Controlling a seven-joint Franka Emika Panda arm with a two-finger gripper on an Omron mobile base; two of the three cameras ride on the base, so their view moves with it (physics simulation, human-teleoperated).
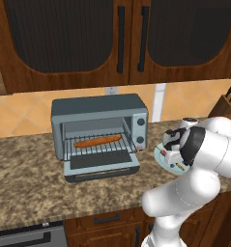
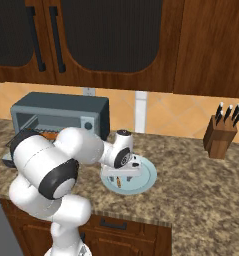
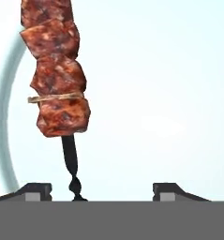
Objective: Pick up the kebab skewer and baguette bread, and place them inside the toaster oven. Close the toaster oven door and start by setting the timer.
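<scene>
Orange-brown baguette bread (image 1: 97,141) on toaster oven (image 1: 98,126) rack; kebab skewer (image 3: 55,70) on plate (image 2: 143,179), between wide claw (image 3: 101,191) tips.

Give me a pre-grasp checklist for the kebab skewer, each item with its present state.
1. Baguette bread already on the toaster oven rack: ok.
2. Toaster oven door down, opening free: ok.
3. Gripper low over the plate: ok.
4. Kebab skewer lies between the fingertips: ok, though near the one at the view's left.
5. Jaws closed on the skewer: not ok, still apart.
6. Skewer centred in the grip: not ok.
</scene>
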